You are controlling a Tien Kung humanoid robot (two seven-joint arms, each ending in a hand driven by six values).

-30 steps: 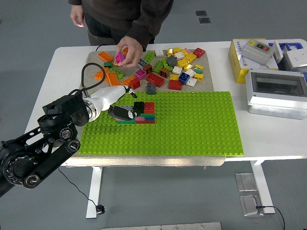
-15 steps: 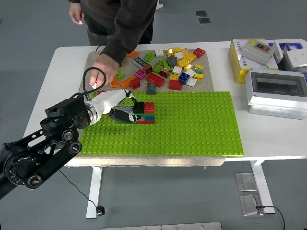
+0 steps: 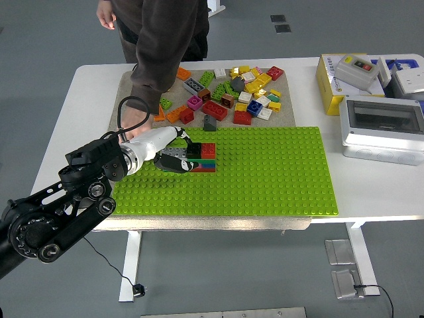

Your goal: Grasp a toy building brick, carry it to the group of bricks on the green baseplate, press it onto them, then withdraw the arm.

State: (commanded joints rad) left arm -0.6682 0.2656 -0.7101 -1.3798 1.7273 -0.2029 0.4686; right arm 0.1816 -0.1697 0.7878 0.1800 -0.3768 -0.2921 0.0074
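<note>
The green baseplate (image 3: 265,179) lies on the near half of the table. A small group of bricks (image 3: 201,159) stands at its far left, with a red brick (image 3: 207,150) and a black brick (image 3: 192,150) on top of coloured layers. My left hand (image 3: 171,158) rests on the group's left end, its dark fingers curled around a grey brick (image 3: 174,152) that sits on the group. A person's hand (image 3: 132,127) reaches down to the mat just behind my left hand. My right hand is out of view.
Several loose bricks (image 3: 228,93) lie on a beige mat (image 3: 129,83) beyond the baseplate. A yellow box (image 3: 330,89) and a grey electrical enclosure (image 3: 381,129) stand at the right. The person stands at the far left side.
The person's hand left the brick pile and came down to the left, close behind my left hand. My left hand stayed at the brick group, shifting slightly right.
</note>
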